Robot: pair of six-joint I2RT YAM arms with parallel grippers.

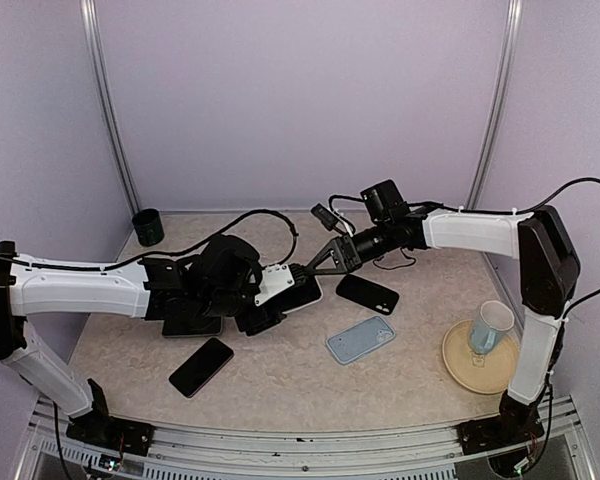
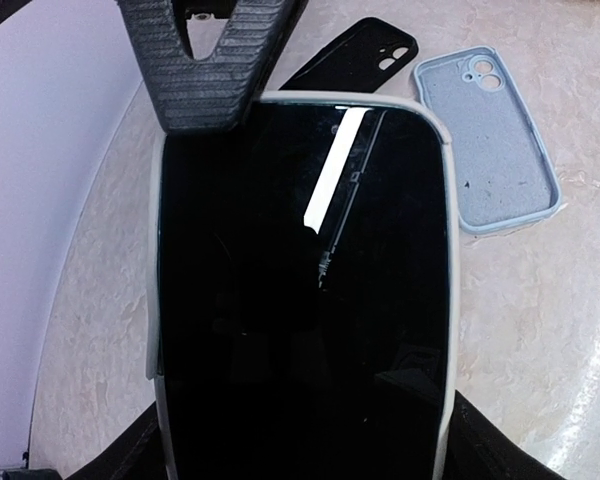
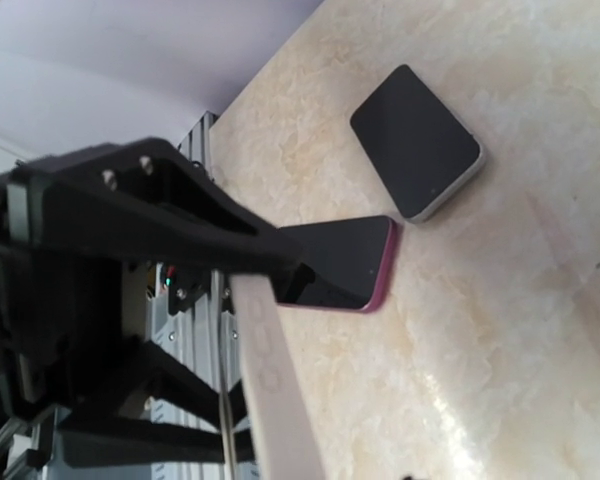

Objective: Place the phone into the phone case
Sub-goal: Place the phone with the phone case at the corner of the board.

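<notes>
Left gripper (image 1: 278, 300) is gripping the phone (image 2: 300, 280) wide across its sides, mid-table, with the pale phone case (image 2: 446, 200) rimming it. Right gripper (image 1: 308, 270) is straddling its 1 o'clock end, jaws part-open, one finger (image 2: 195, 70) touching the rim; can't tell if it's clamping. Blue case (image 1: 360, 340) is lying at 4 o'clock.

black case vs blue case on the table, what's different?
Colour: the black case is solid black, the blue case pale blue. Place: the black case lies farther back, close to the right gripper; the blue case lies nearer the front edge, away from it. Shared: both lie flat, empty, inner side up, camera cutouts showing.
</notes>
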